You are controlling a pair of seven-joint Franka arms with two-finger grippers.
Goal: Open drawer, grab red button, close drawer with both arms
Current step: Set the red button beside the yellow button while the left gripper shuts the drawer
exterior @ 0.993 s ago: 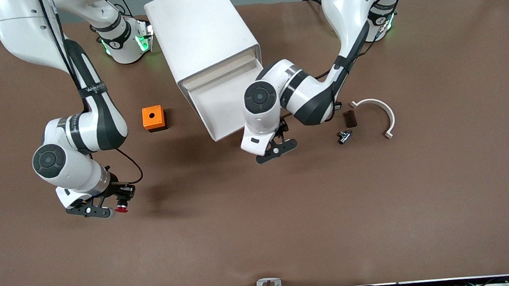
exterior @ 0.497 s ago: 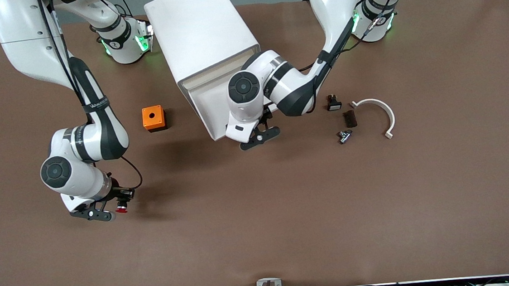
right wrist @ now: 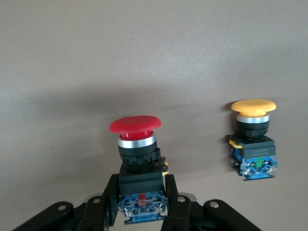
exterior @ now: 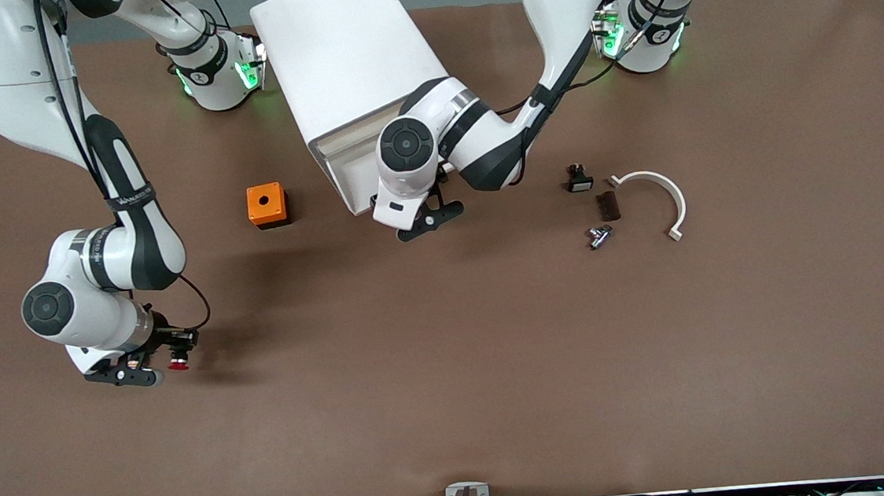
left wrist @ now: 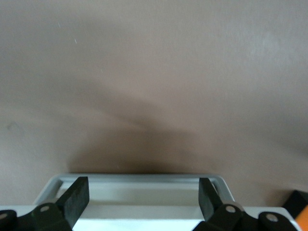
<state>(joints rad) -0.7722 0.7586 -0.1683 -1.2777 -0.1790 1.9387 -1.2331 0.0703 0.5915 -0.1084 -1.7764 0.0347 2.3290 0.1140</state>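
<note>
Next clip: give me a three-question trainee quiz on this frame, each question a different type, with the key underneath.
1. True or false: the right gripper is shut on the red button.
2. Multiple choice: the left gripper is (A) holding the orange box, (B) open at the front edge of the drawer, (C) shut on the curved white bracket.
3. Fill in: in the right wrist view, a second button stands on the table; its cap is ____.

Key: 1 true; 2 B; 3 orange-yellow.
</note>
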